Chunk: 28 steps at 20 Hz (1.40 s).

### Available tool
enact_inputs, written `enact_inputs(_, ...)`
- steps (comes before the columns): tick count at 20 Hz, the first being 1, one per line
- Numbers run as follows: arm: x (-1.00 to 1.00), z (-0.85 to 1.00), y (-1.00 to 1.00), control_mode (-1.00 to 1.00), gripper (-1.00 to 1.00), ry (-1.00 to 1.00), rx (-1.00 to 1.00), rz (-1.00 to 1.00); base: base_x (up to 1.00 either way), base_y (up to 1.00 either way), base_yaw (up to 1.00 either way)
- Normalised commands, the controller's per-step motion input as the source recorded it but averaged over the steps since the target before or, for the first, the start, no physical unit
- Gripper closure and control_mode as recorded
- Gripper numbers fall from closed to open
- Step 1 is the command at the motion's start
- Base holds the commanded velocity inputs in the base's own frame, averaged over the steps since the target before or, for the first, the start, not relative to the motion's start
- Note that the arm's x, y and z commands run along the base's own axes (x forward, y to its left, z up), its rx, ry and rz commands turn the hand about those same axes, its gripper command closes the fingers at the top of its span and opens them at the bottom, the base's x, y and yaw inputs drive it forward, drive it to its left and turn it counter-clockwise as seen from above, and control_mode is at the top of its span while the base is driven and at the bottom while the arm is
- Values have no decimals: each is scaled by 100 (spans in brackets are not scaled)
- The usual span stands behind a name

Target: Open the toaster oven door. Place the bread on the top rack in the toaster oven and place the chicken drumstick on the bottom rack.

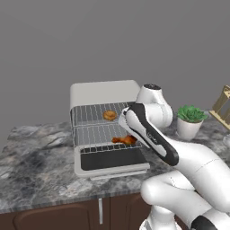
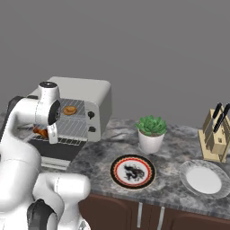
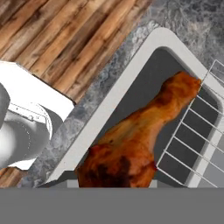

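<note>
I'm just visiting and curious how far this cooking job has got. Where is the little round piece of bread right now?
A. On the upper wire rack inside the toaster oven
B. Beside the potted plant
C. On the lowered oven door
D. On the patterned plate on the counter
A: the bread lies on the top rack of the toaster oven, above the chicken drumstick.
</note>
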Motion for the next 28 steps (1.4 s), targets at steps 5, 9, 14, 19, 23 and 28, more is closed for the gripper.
enact_inputs(5, 50, -23, 7, -100, 100, -2, 0, 0, 0, 0, 0)
enact_inputs(9, 47, -31, 14, -100, 100, -6, 0, 0, 0, 0, 0)
enact_inputs(14, 24, -26, 18, -100, 100, -11, 0, 0, 0, 0, 0)
enact_inputs(19, 13, -28, 12, -100, 100, -5, -1, 0, 0, 0, 0)
enact_inputs(23, 25, -8, 1, -100, 100, -6, 0, 0, 0, 0, 0)
enact_inputs(28, 21, -10, 0, -100, 100, -2, 0, 0, 0, 0, 0)
